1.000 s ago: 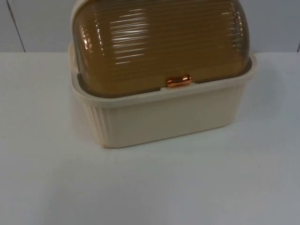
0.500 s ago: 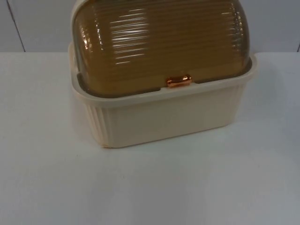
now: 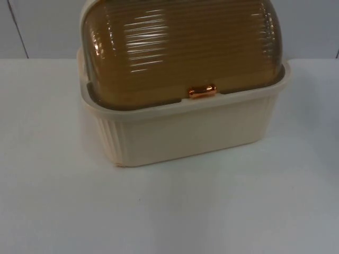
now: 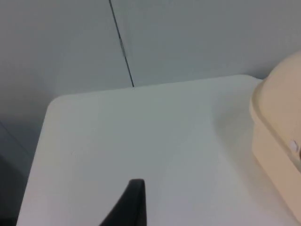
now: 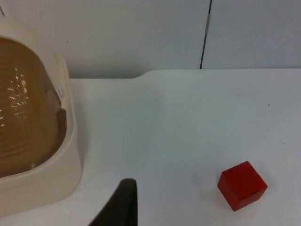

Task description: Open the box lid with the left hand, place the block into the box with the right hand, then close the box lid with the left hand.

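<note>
Cream box [image 3: 180, 132] with ribbed walls sits on the white tabletop [image 3: 169, 211], toward its far edge, close to the grey wall [image 3: 42, 26]. Amber see-through ribbed lid [image 3: 180, 47] is down, domed over the box. Small copper handle [image 3: 202, 91] sits at the lid's front lip, touching the box rim.

Left wrist view: left end effector [image 4: 129, 205] is over bare tabletop [image 4: 141, 141] near a corner of it, with one black fingertip showing. Box side [image 4: 277, 141] is off to one side of it, well apart, no contact. Cannot tell whether this end effector is open or closed. It holds nothing that can be seen.

Right wrist view: right end effector [image 5: 122, 205] is above tabletop [image 5: 188, 127], between the box [image 5: 42, 179] and a red block [image 5: 241, 185]. Block lies flat on the tabletop, out on the box's right side, well apart from the box and not touching the fingertip. Box end and the lid [image 5: 23, 108] are near the fingertip on the other side, not touching either. Cannot tell if this end effector is open or closed; nothing seen in its grip. Block is outside the box, lid not yet opened.

Grey wall panel seam [image 5: 205, 33] runs behind the tabletop's far edge.
</note>
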